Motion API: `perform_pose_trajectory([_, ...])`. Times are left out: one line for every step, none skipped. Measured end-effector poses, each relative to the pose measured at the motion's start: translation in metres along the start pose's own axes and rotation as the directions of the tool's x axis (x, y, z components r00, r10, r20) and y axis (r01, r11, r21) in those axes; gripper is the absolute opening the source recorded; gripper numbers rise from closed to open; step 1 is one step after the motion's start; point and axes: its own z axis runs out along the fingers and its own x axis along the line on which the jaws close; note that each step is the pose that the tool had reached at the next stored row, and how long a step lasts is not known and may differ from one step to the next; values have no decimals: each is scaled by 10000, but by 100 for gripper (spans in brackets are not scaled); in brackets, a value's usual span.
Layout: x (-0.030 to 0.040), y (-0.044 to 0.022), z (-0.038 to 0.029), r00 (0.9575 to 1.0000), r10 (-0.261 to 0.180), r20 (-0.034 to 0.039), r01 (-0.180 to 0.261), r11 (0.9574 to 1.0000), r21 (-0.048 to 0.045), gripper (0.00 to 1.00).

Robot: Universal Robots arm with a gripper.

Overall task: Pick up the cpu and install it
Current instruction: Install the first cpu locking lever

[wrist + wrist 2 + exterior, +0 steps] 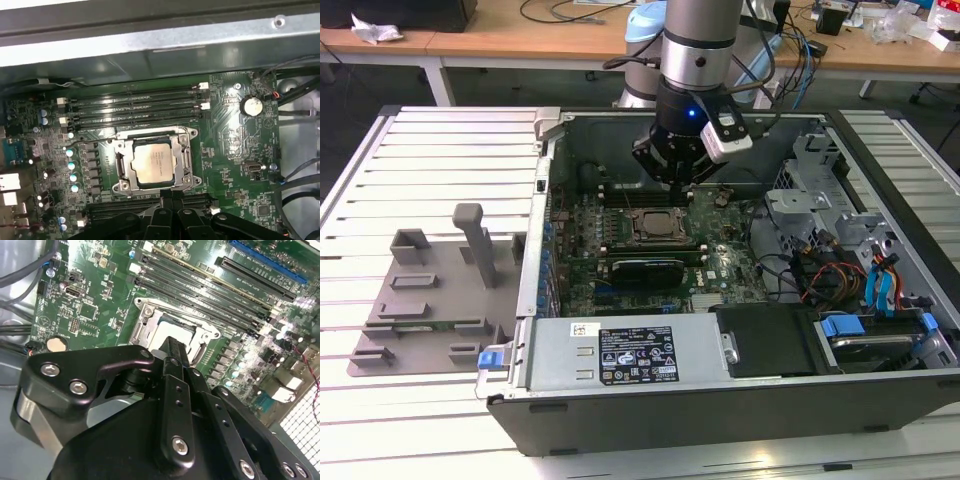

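The hand [672, 172] hangs inside the open computer case [620, 370], just above the motherboard [582, 225]. Its black fingers [165, 207] look drawn together with nothing between them. The cpu [153, 162] already sits flat in its socket [116, 167], silver top up, near the fingertips and beside the memory slots [135, 105]. To the exterior view's left, the grey tray fixture [430, 300] rests on the slatted tabletop [440, 150].

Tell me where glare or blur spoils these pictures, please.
In the first wrist view, the cpu reflects light softly and the case wall above shines. In the second wrist view, the gripper looms dark but sharp, with glare on the motherboard.
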Motion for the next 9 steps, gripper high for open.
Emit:
perform_pose_trajectory([0,0,0,10000,-94,8,94,10000,1,11])
perform_pose_trajectory([0,0,0,9997,-223,19,223,9998,2,11])
perform_pose_trajectory([0,0,0,9992,-389,32,389,9992,3,11])
perform_pose_trajectory([0,0,0,9987,-499,42,499,9988,3,11])
perform_pose_trajectory([0,0,-1,9986,-534,44,534,9986,-20,11])
perform_pose_trajectory([1,0,0,9985,-540,37,540,9984,-160,11])
perform_pose_trajectory([0,0,0,9985,-548,30,549,9978,-370,11])
perform_pose_trajectory([0,0,0,9984,-565,24,566,9968,-559,11])
perform_pose_trajectory([0,0,0,9983,-577,22,577,9963,-636,11])
